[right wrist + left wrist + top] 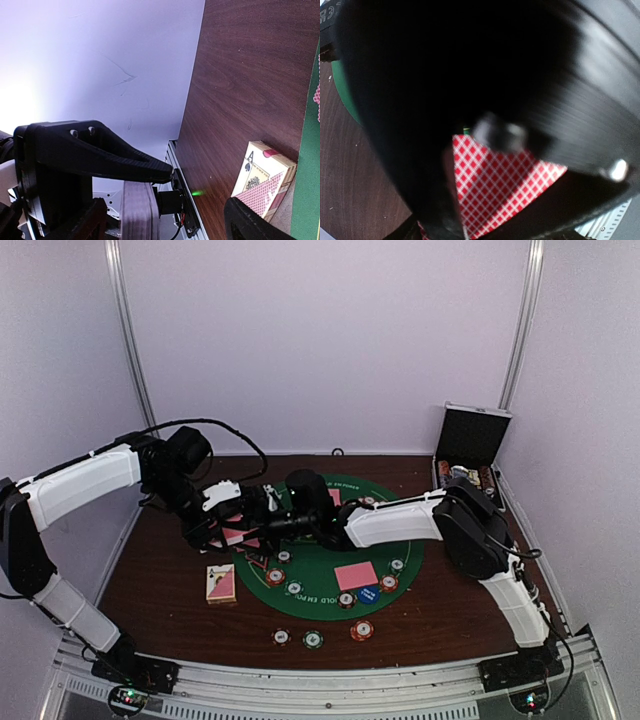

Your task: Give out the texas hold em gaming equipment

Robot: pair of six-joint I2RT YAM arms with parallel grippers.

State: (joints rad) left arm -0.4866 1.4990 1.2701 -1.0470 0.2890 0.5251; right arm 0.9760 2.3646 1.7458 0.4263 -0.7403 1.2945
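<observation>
My left gripper (238, 523) is shut on a stack of red-checked playing cards (500, 185), held above the left edge of the green mat (318, 568). My right gripper (264, 522) reaches across from the right and stands open right beside that stack. In the right wrist view the stack's edge (140, 212) sits under my upper finger (110, 155), while the other fingertip (250, 222) is well apart. One pink card (355, 575) lies on the mat, with more cards (232, 537) under the grippers. Striped chips (276, 576) and a blue dealer disc (368, 593) ring the mat's near edge.
A printed card box (221, 583) lies on the brown table left of the mat, also seen in the right wrist view (262, 180). Three chips (313, 639) sit near the front edge. An open black-and-silver case (472, 437) stands at the back right.
</observation>
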